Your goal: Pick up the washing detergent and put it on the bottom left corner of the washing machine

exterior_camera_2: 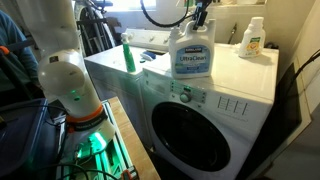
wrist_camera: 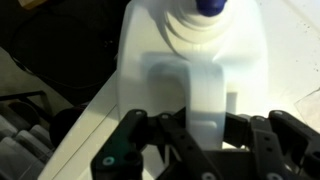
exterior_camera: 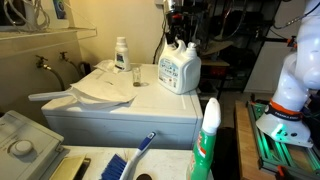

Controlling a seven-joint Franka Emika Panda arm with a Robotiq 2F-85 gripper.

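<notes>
The washing detergent [exterior_camera: 181, 70] is a large white jug with a blue-and-white label. It stands upright on the washing machine [exterior_camera: 130, 112] near a corner of its flat top, as both exterior views show [exterior_camera_2: 192, 58]. My gripper [exterior_camera: 180, 40] comes down from above onto the top of the jug [exterior_camera_2: 198, 24]. In the wrist view the fingers [wrist_camera: 205, 128] are shut together at the jug's handle [wrist_camera: 205, 95]. The washing machine's round door faces the camera in an exterior view [exterior_camera_2: 190, 125]. The jug's base touches the top.
A small slim white bottle [exterior_camera: 121, 52] stands at the back of the machine top [exterior_camera_2: 252, 38]. A white cloth [exterior_camera: 105, 86] and a small glass [exterior_camera: 136, 76] lie on the top. A green-and-white spray bottle [exterior_camera: 207, 140] stands beside the machine. Wall taps are at the left.
</notes>
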